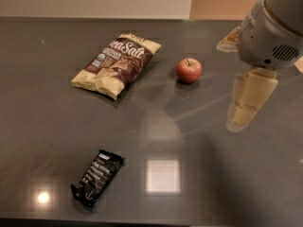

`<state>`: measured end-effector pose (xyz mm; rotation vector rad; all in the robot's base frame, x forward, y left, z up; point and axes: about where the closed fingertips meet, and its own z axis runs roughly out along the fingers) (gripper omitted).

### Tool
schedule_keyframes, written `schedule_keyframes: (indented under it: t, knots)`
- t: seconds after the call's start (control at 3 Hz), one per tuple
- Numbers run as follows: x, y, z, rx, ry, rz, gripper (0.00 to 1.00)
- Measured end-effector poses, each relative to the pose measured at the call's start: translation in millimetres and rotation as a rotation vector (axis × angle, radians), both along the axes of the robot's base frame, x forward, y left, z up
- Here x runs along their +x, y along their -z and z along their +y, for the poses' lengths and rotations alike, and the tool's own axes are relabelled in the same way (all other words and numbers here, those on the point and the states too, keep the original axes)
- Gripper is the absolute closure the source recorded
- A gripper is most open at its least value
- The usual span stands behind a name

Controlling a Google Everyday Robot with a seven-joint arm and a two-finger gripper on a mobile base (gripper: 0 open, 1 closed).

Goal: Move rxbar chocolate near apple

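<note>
The rxbar chocolate point(97, 177), a small black wrapper with white lettering, lies flat near the front left of the dark table point(199, 174). The red apple point(189, 70) stands at the middle back, far from the bar. My gripper point(230, 84) hangs above the table on the right, a little right of the apple and well away from the bar. Its two cream fingers point(251, 98) stand apart and hold nothing.
A tan-and-brown "Sea Salt" snack bag point(117, 63) lies at the back left, to the left of the apple. The table's far edge meets a pale wall point(94, 1). Bright light reflections show on the tabletop near the front.
</note>
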<state>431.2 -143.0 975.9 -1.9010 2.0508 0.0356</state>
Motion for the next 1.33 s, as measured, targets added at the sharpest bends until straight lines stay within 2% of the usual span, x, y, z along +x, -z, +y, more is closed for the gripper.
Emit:
schedule_keyframes:
  t: [1.0, 1.33]
  knots:
    - [-39.1, 75.1, 127.8, 0.017, -0.401, 0.121, 0.00]
    - [-52.7, 96.5, 164.0, 0.031, -0.506, 0.147, 0.00]
